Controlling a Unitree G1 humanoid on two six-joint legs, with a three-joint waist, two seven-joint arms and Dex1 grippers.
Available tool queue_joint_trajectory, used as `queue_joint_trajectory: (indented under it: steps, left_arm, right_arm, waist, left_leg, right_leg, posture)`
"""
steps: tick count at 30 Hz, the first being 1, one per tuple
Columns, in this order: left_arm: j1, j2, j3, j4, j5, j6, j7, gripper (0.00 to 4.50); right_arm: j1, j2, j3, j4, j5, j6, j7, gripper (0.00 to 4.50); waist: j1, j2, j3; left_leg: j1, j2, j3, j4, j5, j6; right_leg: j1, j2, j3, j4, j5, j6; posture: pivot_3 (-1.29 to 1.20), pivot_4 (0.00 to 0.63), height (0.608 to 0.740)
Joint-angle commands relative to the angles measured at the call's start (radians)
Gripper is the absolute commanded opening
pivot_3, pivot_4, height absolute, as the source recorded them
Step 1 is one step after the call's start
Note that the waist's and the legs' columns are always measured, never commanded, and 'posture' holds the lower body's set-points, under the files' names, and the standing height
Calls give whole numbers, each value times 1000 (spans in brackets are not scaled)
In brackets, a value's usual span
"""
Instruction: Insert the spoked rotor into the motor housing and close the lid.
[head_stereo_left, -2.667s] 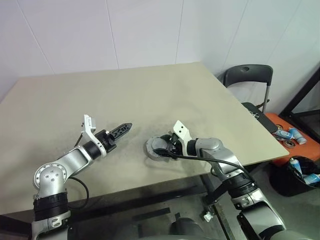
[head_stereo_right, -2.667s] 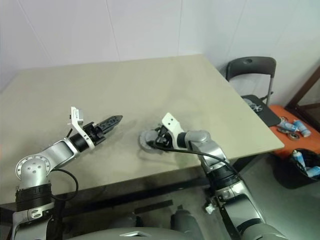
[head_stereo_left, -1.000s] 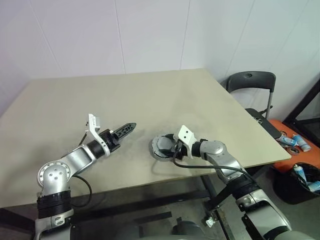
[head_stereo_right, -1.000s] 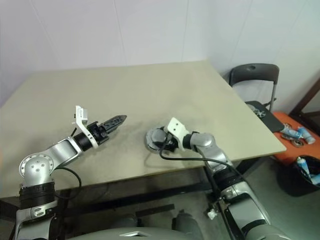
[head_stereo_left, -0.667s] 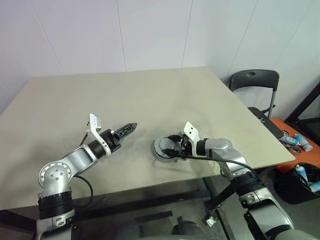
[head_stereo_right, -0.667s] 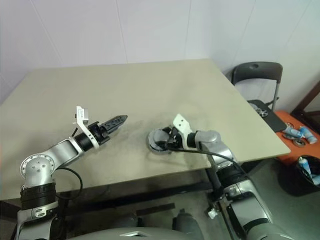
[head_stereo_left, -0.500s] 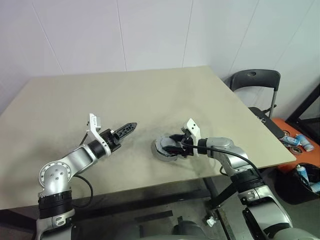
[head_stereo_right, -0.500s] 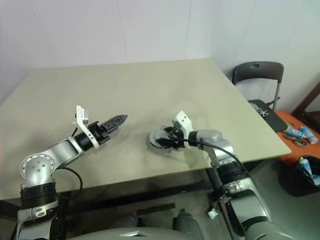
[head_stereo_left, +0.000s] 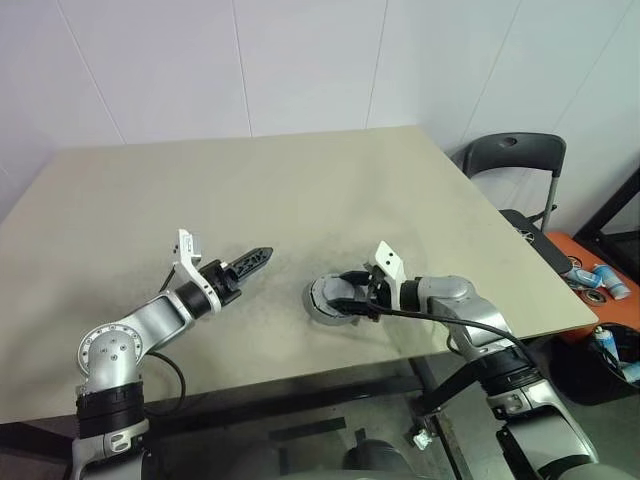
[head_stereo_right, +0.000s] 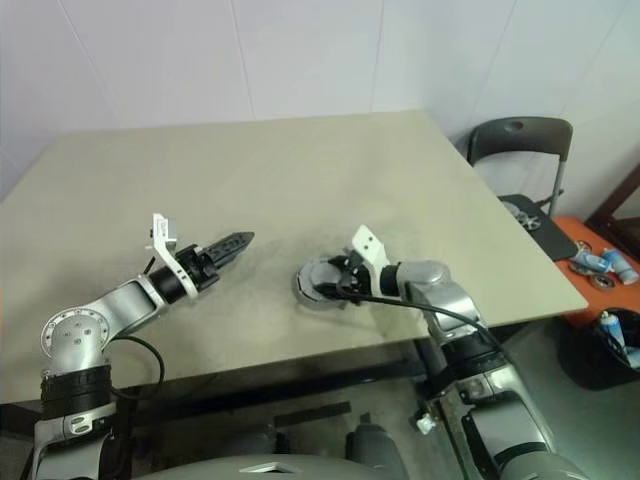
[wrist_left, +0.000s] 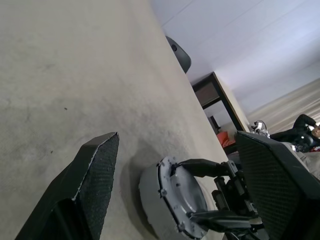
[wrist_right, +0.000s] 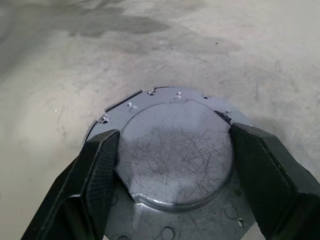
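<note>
The grey lid (wrist_right: 175, 160), round with a notched edge and a raised middle, lies on top of the thick round motor housing (wrist_left: 147, 187) near the table's front edge. My right gripper (head_stereo_left: 350, 297) reaches in from the right. Its two black fingers (wrist_right: 95, 175) press against opposite sides of the lid's raised middle. I cannot tell whether the assembly is tilted off the table. The spoked rotor is hidden. My left gripper (head_stereo_left: 255, 260) hovers open to the left of the housing, pointing past it, with nothing between its fingers (wrist_left: 95, 185).
The beige table (head_stereo_left: 250, 190) stretches wide behind and to the left of the housing. A dark chair (head_stereo_left: 510, 160) stands past the right edge. An orange box with cans (head_stereo_left: 600, 285) sits on the floor further right.
My right wrist has rolled slightly while its fingers stayed on the lid. The left arm has not moved. The camera has shifted a little.
</note>
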Motion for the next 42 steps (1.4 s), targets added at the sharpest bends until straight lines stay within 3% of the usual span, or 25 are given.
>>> queue_joint_trajectory:
  steps: [1, 8, 13, 19, 26, 34, 42]
  left_arm:
    - [-5, 0, -4, -27, -2, -13, -16, 3911]
    - [-3, -3, -7, -25, 2, -19, -23, 3911]
    - [-7, -11, -8, -29, 0, -19, -14, 3911]
    - [-12, -19, -6, -41, -9, -16, 12, 3911]
    - [-30, -32, -6, -74, -52, 0, 78, 3911]
    - [-42, -38, -11, -106, -114, 4, 157, 3911]
    - [-38, -31, -19, -112, -138, -5, 180, 3911]
  right_arm:
    - [7, 4, -7, -37, 13, 58, -14, 3158]
    - [-9, 15, -50, -132, 109, 202, -8, 3158]
    - [33, -4, 43, -161, 3, 105, -38, 3158]
    - [18, 38, 35, -112, -80, -11, -150, 3158]
    - [39, 14, 33, -102, -67, 2, -101, 3158]
    - [-19, 17, -79, -89, 70, 132, -54, 3158]
    - [10, -17, -5, -92, 5, 57, -29, 3158]
  waist:
    - [0, 0, 0]
    - [-2, 2, 1]
    - [-5, 2, 1]
    - [-5, 2, 1]
    - [-1, 2, 1]
    - [0, 2, 1]
    - [-1, 2, 1]
  left_leg:
    - [0, 0, 0, 0, 0, 0]
    - [-4, 0, 0, -1, 0, 0]
    - [-5, 0, 0, -1, 0, 1]
    - [-5, 0, 0, 4, 0, 0]
    - [-5, 0, 0, 6, 2, 3]
    - [-4, 0, 0, 6, 2, 3]
    - [-3, -1, 0, 7, 2, 4]
  right_leg:
    - [0, 0, 0, 0, 0, 0]
    - [-4, 0, 0, 0, 0, 0]
    - [-6, 0, -1, 0, 0, 0]
    - [-5, 1, -1, 4, 0, 0]
    - [-4, 1, 0, 5, 0, 0]
    - [-3, 2, -1, 6, 0, 1]
    - [-3, 3, 0, 6, 0, 1]
  posture:
    - [0, 0, 740]
    - [0, 0, 740]
    - [0, 0, 740]
    - [0, 0, 740]
    - [0, 0, 740]
    - [0, 0, 740]
    - [0, 0, 740]
